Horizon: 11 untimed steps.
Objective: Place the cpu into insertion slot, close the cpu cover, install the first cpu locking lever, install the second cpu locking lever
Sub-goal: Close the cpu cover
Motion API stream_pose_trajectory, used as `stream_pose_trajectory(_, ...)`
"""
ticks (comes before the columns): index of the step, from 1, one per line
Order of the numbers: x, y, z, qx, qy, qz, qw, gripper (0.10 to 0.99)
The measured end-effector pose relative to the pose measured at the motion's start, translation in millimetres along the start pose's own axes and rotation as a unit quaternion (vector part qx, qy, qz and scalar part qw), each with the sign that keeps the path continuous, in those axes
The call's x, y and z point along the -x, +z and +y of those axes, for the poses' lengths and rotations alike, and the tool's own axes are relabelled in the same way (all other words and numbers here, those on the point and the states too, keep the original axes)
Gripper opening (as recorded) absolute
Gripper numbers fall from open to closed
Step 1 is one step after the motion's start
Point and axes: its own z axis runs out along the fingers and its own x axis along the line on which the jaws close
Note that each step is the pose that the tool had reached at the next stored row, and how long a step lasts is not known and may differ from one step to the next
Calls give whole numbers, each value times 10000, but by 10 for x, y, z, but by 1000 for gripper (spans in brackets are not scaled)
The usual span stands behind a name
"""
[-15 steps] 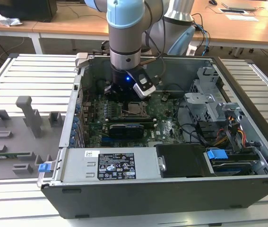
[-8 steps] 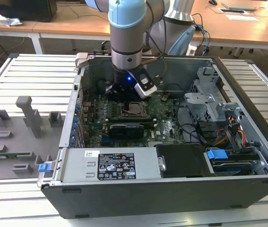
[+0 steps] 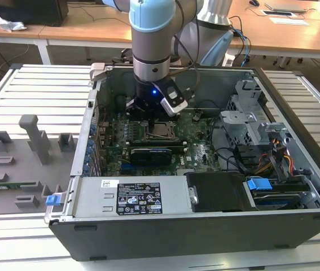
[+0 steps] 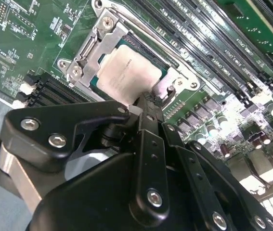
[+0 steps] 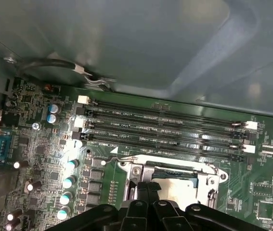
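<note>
Claw: the claw (image 4: pixel 149 100) hangs low inside the open computer case (image 3: pixel 295 107), tips down close over the green motherboard (image 4: pixel 35 33). In both wrist views its two black fingers (image 5: pixel 137 191) lie pressed together with nothing seen between them, so it looks closed and empty.
Cpu: the cpu (image 4: pixel 125 72) lies flat in the socket just ahead of the claw tips, silvery-grey top up, with metal on every side.
Insertion slot: the insertion slot (image 3: pixel 161 131) sits just below and ahead of the claw, with the chip in it.
Cpu cover: the cpu cover (image 4: pixel 87 52) is folded down flat over the socket, and the chip's top shows through its square opening. The claw tips stand at the cover's near edge, beside a small metal tab (image 4: pixel 167 89); I cannot tell whether they touch it.
Lever: in the first wrist view a thin wire rod (image 5: pixel 122 158) with a curled end runs along the side of the socket farthest from the claw; I cannot tell whether it is latched.
Memory slots: long black memory slots (image 5: pixel 165 127) lie side by side just beyond the socket from the claw.
Cable: a dark cable (image 5: pixel 45 63) curves along the case wall, beyond those slots.
Counter: the slatted counter (image 3: pixel 35 84) carries the case. A grey fixture tray (image 3: pixel 13 169) lies well apart from the claw, toward the exterior view's left.
</note>
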Motion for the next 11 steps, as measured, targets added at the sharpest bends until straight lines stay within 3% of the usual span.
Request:
stream_pose_trajectory(2, 4, -50, 5, -10, -2, 1, 10000, 106)
stream_pose_trajectory(4, 6, -105, 10, -55, -2, 7, 10000, 106)
stream_pose_trajectory(6, 8, -130, 12, -203, -9, 28, 9998, 106)
stream_pose_trajectory(8, 11, -144, 13, -388, -17, 54, 9992, 106)
stream_pose_trajectory(9, 14, -145, 13, -441, -19, 62, 9990, 106)
stream_pose_trajectory(11, 49, -144, 8, -474, -19, 67, 9989, 106)
